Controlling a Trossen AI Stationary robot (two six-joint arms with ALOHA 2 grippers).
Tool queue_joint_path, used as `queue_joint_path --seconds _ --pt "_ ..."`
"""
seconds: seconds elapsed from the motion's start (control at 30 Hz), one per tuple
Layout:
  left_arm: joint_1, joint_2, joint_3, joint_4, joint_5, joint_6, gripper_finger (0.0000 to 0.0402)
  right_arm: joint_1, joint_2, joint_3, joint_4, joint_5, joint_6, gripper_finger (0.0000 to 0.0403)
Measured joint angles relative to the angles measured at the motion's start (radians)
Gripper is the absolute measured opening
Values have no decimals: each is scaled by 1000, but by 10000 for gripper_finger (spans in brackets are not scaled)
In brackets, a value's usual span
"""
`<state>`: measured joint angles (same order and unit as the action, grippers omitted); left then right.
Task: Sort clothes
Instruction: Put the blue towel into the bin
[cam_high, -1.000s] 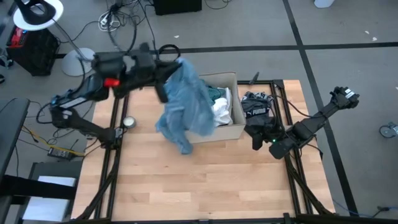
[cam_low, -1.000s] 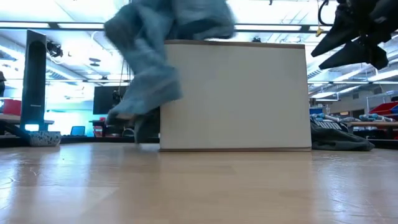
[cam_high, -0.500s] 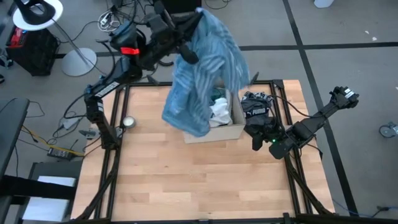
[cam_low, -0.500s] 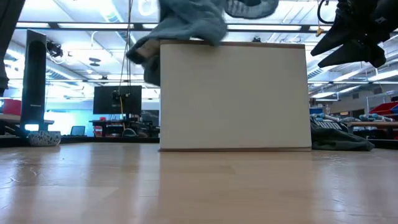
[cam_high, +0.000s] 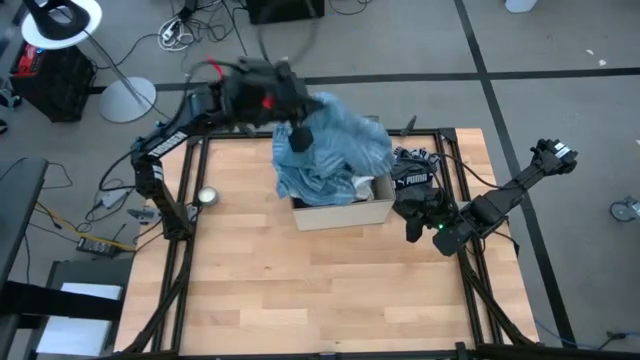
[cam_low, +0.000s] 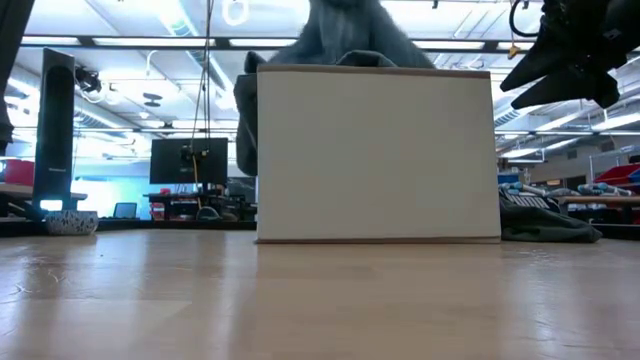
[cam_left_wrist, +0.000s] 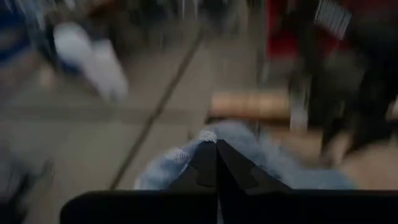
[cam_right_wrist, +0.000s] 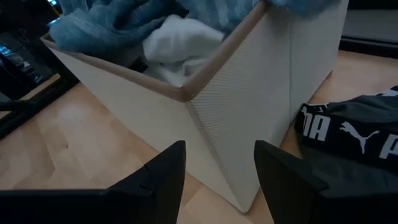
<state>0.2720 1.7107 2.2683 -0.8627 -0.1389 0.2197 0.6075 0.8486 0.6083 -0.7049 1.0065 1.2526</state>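
Observation:
A light blue garment (cam_high: 335, 155) lies partly heaped over the open top of the tan box (cam_high: 340, 212) and hangs over the box's left rim (cam_low: 246, 120). My left gripper (cam_high: 299, 136) is shut on it at its far left part. A white garment (cam_right_wrist: 177, 40) and teal cloth lie inside the box. A black garment with white lettering (cam_high: 413, 170) lies on the table right of the box. My right gripper (cam_right_wrist: 217, 168) is open and empty, level, just off the box's near right corner; it also shows in the high view (cam_high: 412, 225). My left gripper pinches a bunched part of the light blue garment (cam_left_wrist: 186, 154) between its two shut fingers, with cloth showing on both sides of them. It stands over the garment's far left part. The garment hangs stretched from my left gripper, its lower part resting on the box's rim and contents.
A small round metal thing (cam_high: 207, 197) lies near the table's left edge. The near half of the wooden table (cam_high: 320, 290) is bare wood. Dark frame rails run along the left and right edges. The black garment also shows low at the right of the low view (cam_low: 540, 220).
My left gripper has swung the light blue garment from hanging left of the box, up and toward the far edge, then down over the box. The garment, which hung long below the fingers, now lies partly bunched on the box's top. The gripper stays shut.

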Motion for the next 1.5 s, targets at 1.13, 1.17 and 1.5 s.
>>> queue_joint_path --seconds 1.13,1.17,1.5 --pt "60 2 -999 500 159 -358 124 -1 0 0 12 22 1 191" --pt "58 1 -981 488 167 -355 124 -1 0 0 12 22 1 191" --pt "31 -71 -776 228 194 -246 125 -1 1 0 12 21 1 191"
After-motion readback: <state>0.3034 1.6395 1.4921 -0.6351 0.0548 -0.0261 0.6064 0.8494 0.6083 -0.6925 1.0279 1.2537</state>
